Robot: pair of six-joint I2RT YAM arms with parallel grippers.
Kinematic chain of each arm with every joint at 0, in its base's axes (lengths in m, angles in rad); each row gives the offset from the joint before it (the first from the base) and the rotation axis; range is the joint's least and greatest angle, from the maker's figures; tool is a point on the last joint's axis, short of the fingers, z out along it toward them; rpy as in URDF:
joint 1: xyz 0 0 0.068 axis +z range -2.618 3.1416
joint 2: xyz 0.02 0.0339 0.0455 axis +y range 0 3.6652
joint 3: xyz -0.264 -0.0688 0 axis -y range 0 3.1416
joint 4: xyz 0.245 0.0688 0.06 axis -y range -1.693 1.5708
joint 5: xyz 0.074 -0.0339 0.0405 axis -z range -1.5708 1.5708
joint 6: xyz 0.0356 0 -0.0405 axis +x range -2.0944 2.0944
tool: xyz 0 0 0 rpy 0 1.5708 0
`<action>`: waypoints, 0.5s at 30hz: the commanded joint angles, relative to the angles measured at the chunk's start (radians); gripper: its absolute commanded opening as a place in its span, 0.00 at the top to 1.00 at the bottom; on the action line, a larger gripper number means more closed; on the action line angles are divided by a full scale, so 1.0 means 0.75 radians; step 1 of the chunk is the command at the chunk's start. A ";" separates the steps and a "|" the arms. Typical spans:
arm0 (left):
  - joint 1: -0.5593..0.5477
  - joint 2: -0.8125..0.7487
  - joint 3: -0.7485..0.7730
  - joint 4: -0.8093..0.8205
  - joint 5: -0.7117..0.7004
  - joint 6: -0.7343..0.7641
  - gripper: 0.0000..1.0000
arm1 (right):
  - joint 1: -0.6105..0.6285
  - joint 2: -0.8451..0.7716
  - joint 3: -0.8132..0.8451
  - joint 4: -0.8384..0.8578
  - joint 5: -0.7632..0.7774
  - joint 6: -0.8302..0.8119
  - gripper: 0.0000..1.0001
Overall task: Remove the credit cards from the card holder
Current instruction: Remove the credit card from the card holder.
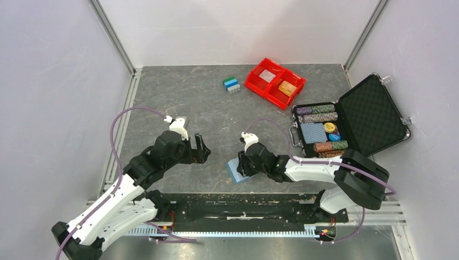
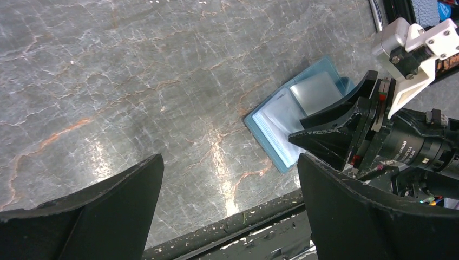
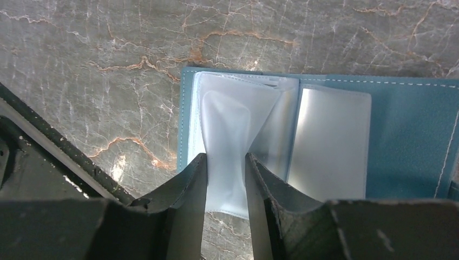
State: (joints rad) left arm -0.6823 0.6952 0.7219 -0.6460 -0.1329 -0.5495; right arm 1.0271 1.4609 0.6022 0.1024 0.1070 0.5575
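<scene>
Card holder (image 3: 411, 135) lies clear of red bin (image 1: 250, 82) and black case (image 1: 373, 114); your right gripper (image 3: 224, 160) pinches its sleeve (image 3: 227, 119), left gripper (image 2: 230, 162) spread.

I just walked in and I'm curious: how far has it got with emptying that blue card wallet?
Looks far along. An orange card and a whitish card lie in the red bin. The right gripper pinches a clear sleeve of the opened card holder; the left gripper hangs open nearby. The sleeves look empty, though one pale panel might hide a card, so checking may be all that's left.
</scene>
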 commanded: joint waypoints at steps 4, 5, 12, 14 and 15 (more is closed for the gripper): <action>0.002 0.075 -0.025 0.106 0.112 -0.097 0.00 | -0.024 -0.093 -0.045 0.034 -0.025 0.029 0.63; 0.002 0.082 -0.027 0.107 0.116 -0.098 0.00 | -0.023 -0.106 -0.042 0.018 -0.005 0.023 0.57; 0.002 0.081 -0.058 0.137 0.105 -0.107 0.00 | 0.010 -0.072 0.023 -0.087 0.080 -0.042 0.33; 0.002 0.082 -0.060 0.138 0.106 -0.103 0.00 | 0.023 -0.070 0.047 -0.122 0.154 -0.069 0.32; 0.002 0.083 -0.059 0.137 0.107 -0.103 0.00 | 0.027 -0.065 0.058 -0.132 0.185 -0.080 0.32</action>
State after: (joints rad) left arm -0.6823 0.7612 0.6800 -0.5926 -0.0673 -0.5945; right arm 1.0290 1.4029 0.5804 0.0578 0.1314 0.5476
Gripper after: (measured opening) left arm 0.996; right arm 0.679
